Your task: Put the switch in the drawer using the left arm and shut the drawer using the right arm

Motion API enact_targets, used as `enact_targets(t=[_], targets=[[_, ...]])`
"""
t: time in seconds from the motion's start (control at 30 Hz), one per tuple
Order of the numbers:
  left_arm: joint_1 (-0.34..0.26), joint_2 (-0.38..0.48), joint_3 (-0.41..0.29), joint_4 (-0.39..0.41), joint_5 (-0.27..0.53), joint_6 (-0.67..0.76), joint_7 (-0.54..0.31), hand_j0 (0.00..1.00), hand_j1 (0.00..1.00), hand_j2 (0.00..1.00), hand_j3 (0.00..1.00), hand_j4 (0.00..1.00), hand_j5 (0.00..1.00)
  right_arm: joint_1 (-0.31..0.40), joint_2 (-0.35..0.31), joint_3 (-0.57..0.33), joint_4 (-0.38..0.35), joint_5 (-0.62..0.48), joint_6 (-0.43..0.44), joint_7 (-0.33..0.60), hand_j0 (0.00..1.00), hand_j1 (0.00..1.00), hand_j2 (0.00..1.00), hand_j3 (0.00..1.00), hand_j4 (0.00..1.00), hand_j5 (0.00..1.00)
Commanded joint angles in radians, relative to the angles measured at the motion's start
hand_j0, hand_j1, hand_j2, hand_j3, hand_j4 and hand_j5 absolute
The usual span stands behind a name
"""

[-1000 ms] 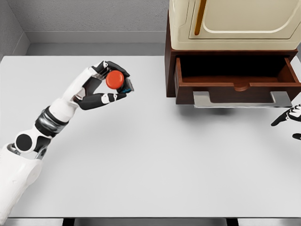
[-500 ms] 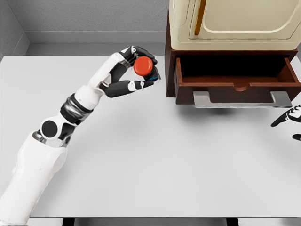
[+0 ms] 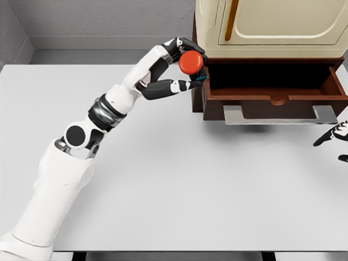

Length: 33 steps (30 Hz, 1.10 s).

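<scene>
The switch (image 3: 191, 63), a dark block with a round red button, is gripped in my left hand (image 3: 186, 67), held in the air. It hangs just left of the open brown drawer (image 3: 274, 99), level with the back of the drawer's left side and in front of the cabinet's left edge. The drawer is pulled out, its dark inside showing, with a grey metal handle (image 3: 280, 115) along the front. Only the fingertips of my right hand (image 3: 334, 138) show at the right edge, below and right of the handle, spread and holding nothing.
A cream cabinet (image 3: 272, 27) with a closed door stands above the drawer at the back right. The white table (image 3: 163, 179) stretches under both arms, with a grey wall behind it.
My left arm has carried the switch up and to the right, from the table's left-middle to the drawer's left side. The right hand has not moved.
</scene>
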Motion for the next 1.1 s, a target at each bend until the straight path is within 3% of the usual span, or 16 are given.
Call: enact_targets(t=[0.0, 0.07, 0.43, 0.57, 0.73, 1.07], targets=[[0.000, -0.030, -0.006, -0.001, -0.066, 0.008, 0.000, 0.48, 0.48, 0.48, 0.48, 0.48, 0.48, 0.002, -0.001, 0.000, 0.000, -0.007, 0.003, 0.000, 0.69, 0.69, 0.69, 0.69, 0.69, 0.69], [-0.009, -0.044, -0.006, 0.001, -0.103, 0.008, 0.000, 0.47, 0.47, 0.47, 0.47, 0.47, 0.47, 0.002, -0.001, 0.000, 0.000, -0.007, 0.003, 0.000, 0.69, 0.69, 0.69, 0.69, 0.69, 0.69], [-0.098, -0.128, -0.018, 0.147, -0.144, 0.008, 0.000, 0.47, 0.47, 0.47, 0.47, 0.47, 0.47, 0.000, -0.001, 0.000, 0.000, -0.007, 0.003, 0.000, 0.69, 0.69, 0.69, 0.69, 0.69, 0.69], [-0.106, -0.146, -0.018, 0.150, -0.216, 0.006, 0.002, 0.47, 0.47, 0.47, 0.47, 0.47, 0.47, 0.000, 0.000, 0.000, 0.000, -0.007, 0.003, 0.000, 0.69, 0.69, 0.69, 0.69, 0.69, 0.69], [-0.107, -0.146, -0.018, 0.147, -0.229, 0.005, 0.002, 0.47, 0.47, 0.47, 0.47, 0.47, 0.47, 0.000, -0.001, 0.000, 0.000, -0.007, 0.003, 0.000, 0.69, 0.69, 0.69, 0.69, 0.69, 0.69], [-0.141, -0.146, -0.018, 0.147, -0.377, 0.000, 0.007, 0.47, 0.47, 0.47, 0.47, 0.47, 0.47, 0.002, 0.000, 0.000, 0.000, -0.007, 0.003, 0.000, 0.69, 0.69, 0.69, 0.69, 0.69, 0.69]])
